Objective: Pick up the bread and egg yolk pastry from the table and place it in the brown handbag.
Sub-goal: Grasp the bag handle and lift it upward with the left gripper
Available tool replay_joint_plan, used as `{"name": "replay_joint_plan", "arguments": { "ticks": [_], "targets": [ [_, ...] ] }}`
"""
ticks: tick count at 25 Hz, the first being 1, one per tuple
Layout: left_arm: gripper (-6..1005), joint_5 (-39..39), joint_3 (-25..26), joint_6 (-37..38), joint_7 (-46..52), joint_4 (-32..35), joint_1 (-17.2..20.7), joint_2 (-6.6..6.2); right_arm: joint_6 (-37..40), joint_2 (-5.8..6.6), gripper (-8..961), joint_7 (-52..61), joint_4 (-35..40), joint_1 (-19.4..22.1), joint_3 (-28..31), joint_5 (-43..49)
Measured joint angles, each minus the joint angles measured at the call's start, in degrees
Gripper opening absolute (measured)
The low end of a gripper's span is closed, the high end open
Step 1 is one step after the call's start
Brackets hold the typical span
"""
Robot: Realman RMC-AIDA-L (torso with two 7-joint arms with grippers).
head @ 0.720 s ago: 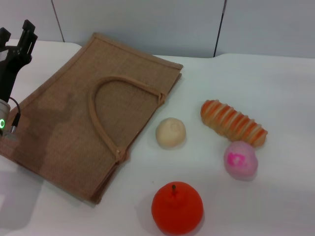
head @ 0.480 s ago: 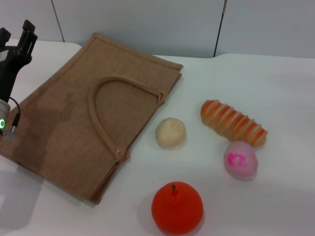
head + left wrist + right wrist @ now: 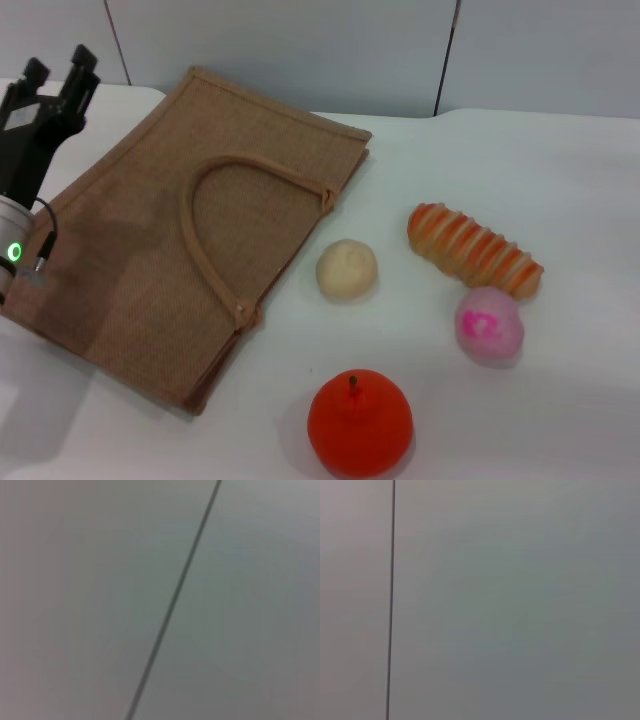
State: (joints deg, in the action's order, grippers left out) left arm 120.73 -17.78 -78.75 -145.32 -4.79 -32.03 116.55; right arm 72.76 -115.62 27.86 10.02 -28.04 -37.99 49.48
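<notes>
Nothing of the task looks done yet: both food items lie on the white bench, outside the brown handbag. The bread lies slanted at centre right of the head view, and the egg yolk pastry sits near the middle of the frame, just beside the handbag's right edge but apart from it. The handbag lies flat across the left half, one looped handle resting on top, its mouth apparently closed. A pink ball nearly touches the bread's lower end, and a red-orange fruit sits at lower centre. The left end effector hovers at the upper left above the bag's corner, fingers spread apart and empty. The right end effector is not visible. Both pickups and placements remain.
</notes>
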Motion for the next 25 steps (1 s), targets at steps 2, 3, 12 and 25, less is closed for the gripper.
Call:
{"name": "replay_joint_plan", "arguments": {
  "ticks": [2, 3, 12, 25],
  "targets": [
    [734, -2.24, -0.26, 0.09, 3.58, 0.97, -0.05, -0.19, -0.01, 0.01, 741, 0.0, 0.0, 0.0, -0.08, 0.0],
    [734, -4.11, -0.29, 0.38, 7.03, 2.15, -0.05, -0.34, -0.01, 0.01, 741, 0.0, 0.0, 0.0, -0.12, 0.0],
    [729, -30.08, -0.33, 8.21, 47.49, 24.23, 0.41, -0.49, -0.07, 0.14, 740, -0.04, 0.0, 0.04, -0.4, 0.06],
    [718, -82.02, -0.33, 8.94, 86.97, 41.27, -10.95, -4.26, -0.08, 0.2, 741, -0.01, 0.0, -0.02, -0.42, 0.09]
  ]
}}
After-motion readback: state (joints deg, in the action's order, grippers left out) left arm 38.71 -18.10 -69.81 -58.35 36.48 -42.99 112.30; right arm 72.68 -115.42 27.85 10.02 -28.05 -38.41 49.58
